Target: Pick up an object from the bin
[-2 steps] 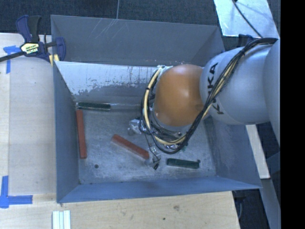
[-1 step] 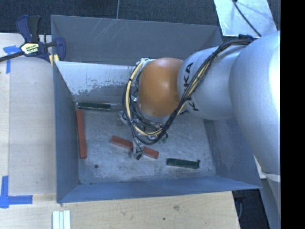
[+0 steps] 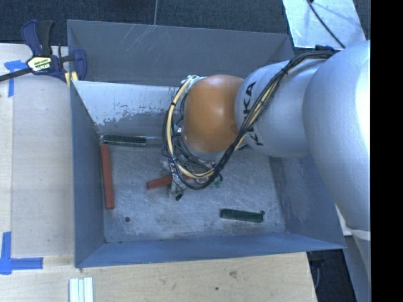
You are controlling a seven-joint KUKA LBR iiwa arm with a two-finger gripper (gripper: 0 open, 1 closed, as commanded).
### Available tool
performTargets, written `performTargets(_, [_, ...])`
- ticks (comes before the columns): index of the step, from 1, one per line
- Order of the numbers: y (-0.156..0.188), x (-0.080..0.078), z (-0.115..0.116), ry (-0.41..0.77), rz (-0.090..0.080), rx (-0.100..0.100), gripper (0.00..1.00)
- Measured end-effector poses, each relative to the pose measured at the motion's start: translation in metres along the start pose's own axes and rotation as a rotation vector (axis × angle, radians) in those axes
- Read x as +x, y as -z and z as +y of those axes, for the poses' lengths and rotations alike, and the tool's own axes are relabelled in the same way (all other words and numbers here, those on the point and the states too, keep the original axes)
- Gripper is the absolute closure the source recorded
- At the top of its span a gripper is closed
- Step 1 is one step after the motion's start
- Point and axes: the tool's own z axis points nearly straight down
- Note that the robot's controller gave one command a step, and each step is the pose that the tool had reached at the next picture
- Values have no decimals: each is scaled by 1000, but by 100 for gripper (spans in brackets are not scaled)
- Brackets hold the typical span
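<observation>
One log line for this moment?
gripper: mid-bin | beside: red piece | hold: unclear | elsewhere: brown stick, back green stick, front green stick

Stick (image 3: 107,176) lies left of block (image 3: 158,183) (a bar (image 3: 124,141) behind both).

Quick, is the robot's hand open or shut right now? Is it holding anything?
The hand: cannot be told. It is low over the grey floor, right next to a small red-orange piece.
</observation>
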Motion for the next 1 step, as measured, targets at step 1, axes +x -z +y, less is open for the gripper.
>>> performTargets(1, [150,9,31,249,-3,1,100])
